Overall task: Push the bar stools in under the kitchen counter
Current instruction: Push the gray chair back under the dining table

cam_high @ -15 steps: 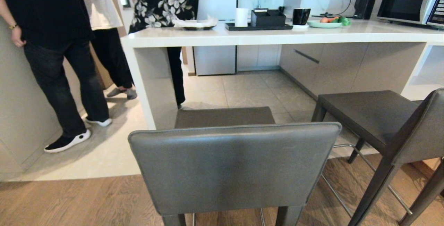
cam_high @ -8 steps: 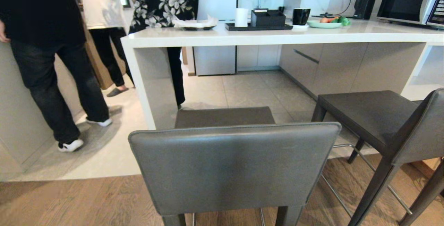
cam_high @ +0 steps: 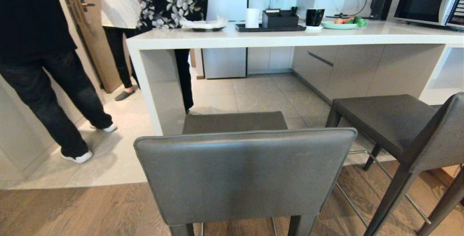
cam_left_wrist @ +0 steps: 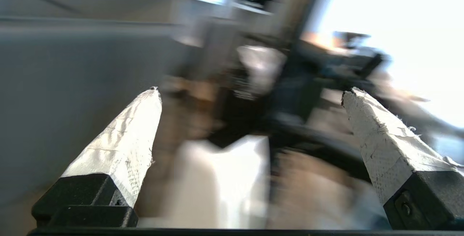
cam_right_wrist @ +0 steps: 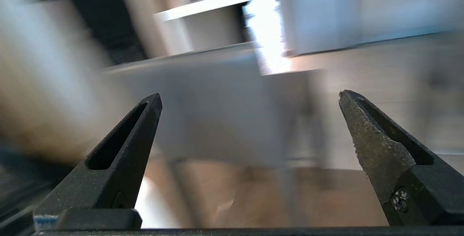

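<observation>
The two stools have not moved. The near stool (cam_high: 245, 174) stands right before me, the other stool (cam_high: 395, 127) beside it, both out from the worktop (cam_high: 290, 37). My left pincer (cam_left_wrist: 250, 92) and right pincer (cam_right_wrist: 250, 98) gape wide, holding nothing. Pushing not started.

Cut off and blurred

Second dark grey leather bar stool (cam_high: 406, 131) ran off at 3 o'clock; both wrist views were smeared beyond reading.
</observation>
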You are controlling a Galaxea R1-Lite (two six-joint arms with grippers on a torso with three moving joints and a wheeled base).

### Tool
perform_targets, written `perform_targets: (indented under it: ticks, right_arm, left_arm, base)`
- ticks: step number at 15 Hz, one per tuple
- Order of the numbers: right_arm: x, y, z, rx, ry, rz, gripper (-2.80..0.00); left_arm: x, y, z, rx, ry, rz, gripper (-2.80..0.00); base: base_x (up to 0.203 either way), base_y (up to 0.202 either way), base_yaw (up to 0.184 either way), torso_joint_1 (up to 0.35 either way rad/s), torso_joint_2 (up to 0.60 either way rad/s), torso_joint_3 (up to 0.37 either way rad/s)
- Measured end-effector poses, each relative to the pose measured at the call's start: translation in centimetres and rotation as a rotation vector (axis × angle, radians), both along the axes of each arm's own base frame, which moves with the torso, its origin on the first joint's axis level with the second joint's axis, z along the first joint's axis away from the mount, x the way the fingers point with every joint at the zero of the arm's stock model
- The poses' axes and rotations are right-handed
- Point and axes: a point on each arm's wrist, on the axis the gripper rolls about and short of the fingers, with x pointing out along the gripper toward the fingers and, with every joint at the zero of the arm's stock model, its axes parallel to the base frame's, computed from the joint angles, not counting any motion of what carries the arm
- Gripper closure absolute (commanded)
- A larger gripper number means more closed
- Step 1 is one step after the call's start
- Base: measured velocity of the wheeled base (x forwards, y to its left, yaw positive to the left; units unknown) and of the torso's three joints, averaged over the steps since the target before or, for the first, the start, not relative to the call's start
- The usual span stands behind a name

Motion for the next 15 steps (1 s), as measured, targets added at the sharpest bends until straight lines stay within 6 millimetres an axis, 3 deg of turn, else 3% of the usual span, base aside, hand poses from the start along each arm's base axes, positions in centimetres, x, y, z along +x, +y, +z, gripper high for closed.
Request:
perform_targets:
  ticks: [3, 5, 8, 15]
  right_arm:
    - [1.9, -0.5, -2.5, -0.080, 0.007, -0.265, -2.80]
    - [3.0, -0.8, -3.7, -0.139, -0.009, -0.420, -2.80]
    - [4.1, -0.9, -5.5, -0.188, 0.047, -0.450, -2.80]
    - [6.8, -0.9, -10.4, -0.381, 0.079, -0.471, -2.80]
  left_arm:
    - [1.9, 0.5, -2.8, 0.041, 0.017, 0.363, -2.80]
    - [3.3, 1.1, -5.2, 0.180, 0.043, 0.701, -2.80]
    - [4.9, 1.8, -8.3, 0.428, 0.055, 1.041, -2.80]
    - [6.4, 1.9, -11.4, 0.479, 0.066, 1.102, -2.80]
  base:
    - [0.000, 0.000, 0.000, 0.000, 0.00, 0.000]
    - [0.000, 0.000, 0.000, 0.000, 0.00, 0.000]
    - [0.000, 0.000, 0.000, 0.000, 0.00, 0.000]
    - [0.000, 0.000, 0.000, 0.000, 0.00, 0.000]
